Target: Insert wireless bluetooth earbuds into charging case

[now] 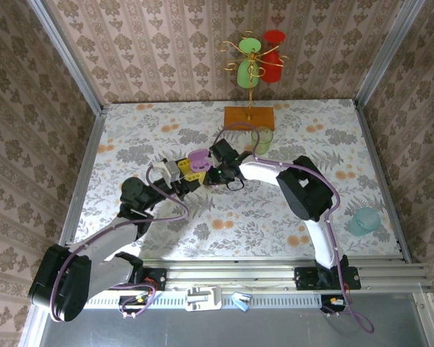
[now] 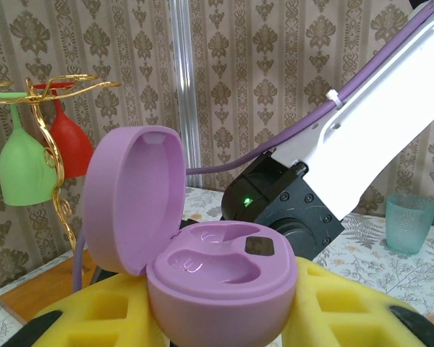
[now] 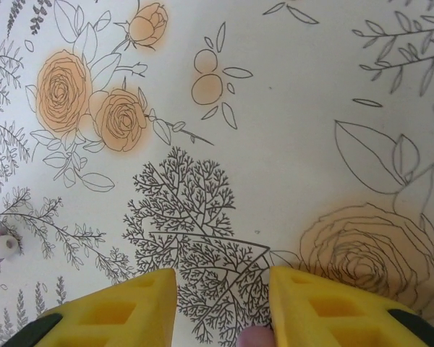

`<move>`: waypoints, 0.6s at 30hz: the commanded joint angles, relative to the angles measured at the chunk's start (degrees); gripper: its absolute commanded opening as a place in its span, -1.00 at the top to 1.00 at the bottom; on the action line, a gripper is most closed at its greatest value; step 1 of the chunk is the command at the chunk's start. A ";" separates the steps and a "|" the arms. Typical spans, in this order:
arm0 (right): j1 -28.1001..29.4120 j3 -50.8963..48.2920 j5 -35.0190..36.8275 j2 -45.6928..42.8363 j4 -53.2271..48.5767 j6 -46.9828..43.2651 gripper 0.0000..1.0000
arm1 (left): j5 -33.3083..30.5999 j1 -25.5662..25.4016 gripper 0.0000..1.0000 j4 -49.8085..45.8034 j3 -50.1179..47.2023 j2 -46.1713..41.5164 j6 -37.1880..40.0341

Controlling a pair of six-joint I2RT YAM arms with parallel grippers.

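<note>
My left gripper (image 2: 224, 322) is shut on the purple charging case (image 2: 217, 282), its yellow fingers (image 2: 94, 318) on either side. The lid (image 2: 134, 195) stands open and both wells are bare. In the top view the case (image 1: 197, 156) is held mid-table, close to the right gripper (image 1: 228, 179). In the right wrist view the right gripper (image 3: 223, 311) hovers low over the floral cloth with a wide gap between its jaws. A small pinkish piece (image 3: 257, 337) shows at the bottom edge, against the right finger. A whitish earbud (image 3: 0, 247) lies on the cloth at far left.
A gold rack (image 1: 254, 61) with green and red glasses stands on a wooden base (image 1: 249, 116) at the back. A clear green cup (image 1: 262, 139) sits beside it. A teal cup (image 1: 364, 220) stands at the right. The right arm (image 2: 362, 144) crosses just behind the case.
</note>
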 commanded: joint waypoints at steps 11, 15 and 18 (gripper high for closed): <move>0.42 -3.55 3.48 -6.00 1.64 -7.02 0.16 | -6.75 0.40 0.69 0.92 -1.58 -4.22 1.79; 0.54 -5.19 4.57 -8.18 1.72 -9.64 0.11 | -7.32 0.36 0.69 -2.22 -1.18 -7.39 2.61; 0.96 -6.15 5.90 -9.09 1.61 -11.41 0.10 | -7.91 0.35 0.70 -4.64 -1.01 -9.58 3.27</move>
